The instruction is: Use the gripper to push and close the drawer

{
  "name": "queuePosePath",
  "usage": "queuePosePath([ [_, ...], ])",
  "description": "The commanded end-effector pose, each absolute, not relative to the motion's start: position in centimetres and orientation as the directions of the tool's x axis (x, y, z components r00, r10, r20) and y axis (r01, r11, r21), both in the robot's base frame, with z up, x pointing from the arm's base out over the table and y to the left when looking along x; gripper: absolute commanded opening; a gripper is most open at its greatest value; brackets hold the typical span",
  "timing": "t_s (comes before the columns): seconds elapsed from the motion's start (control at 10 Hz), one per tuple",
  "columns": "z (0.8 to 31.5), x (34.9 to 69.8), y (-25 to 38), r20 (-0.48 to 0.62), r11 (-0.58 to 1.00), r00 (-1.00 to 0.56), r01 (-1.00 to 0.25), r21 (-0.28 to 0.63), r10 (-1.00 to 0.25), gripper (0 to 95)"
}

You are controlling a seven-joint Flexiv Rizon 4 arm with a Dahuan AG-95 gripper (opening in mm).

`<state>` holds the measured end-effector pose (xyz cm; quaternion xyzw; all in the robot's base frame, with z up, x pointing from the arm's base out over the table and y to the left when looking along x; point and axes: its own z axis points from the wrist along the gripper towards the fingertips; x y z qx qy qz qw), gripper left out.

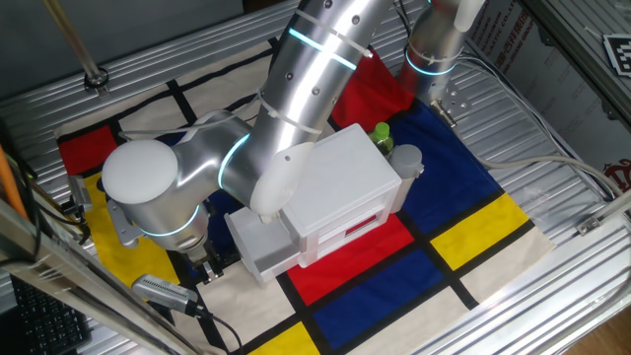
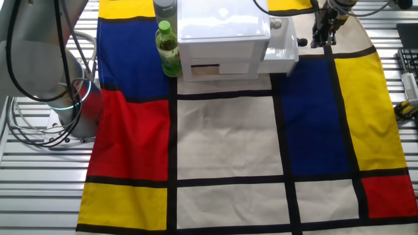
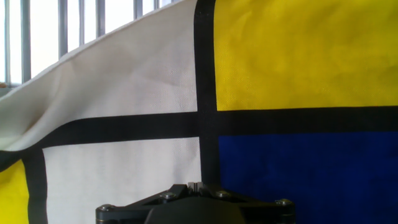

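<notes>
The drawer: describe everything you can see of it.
The drawer is a pale grey-white boxy piece, plastic by its look, sticking out sideways from the white cabinet, so still open. A small dark knob marks its front. It sits just above the checked cloth. The gripper hangs close beside the knob; contact is unclear.

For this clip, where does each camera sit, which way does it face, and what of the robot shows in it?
One fixed view: high, behind the arm's elbow, looking down on the cabinet and the part-open drawer; the silver arm fills the middle.
The other fixed view: high on the opposite side, looking over the checked cloth towards the cabinet, drawer and green bottle; the gripper hangs beside the drawer's knob.
Hand view: on the hand, facing down at the cloth; only the gripper's black body shows.
Both fixed views share cabinet, drawer and bottle.
</notes>
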<state>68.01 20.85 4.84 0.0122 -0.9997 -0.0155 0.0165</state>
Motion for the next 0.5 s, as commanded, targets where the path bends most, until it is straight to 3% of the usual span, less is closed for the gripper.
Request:
queuePosePath([
  [0.1, 4.84, 67.97, 20.85, 0.031, 0.999, -0.999, -0.027, 0.033, -0.028, 0.0],
  [0.5, 4.84, 67.97, 20.85, 0.03, 0.999, -0.999, -0.03, 0.034, -0.031, 0.0],
])
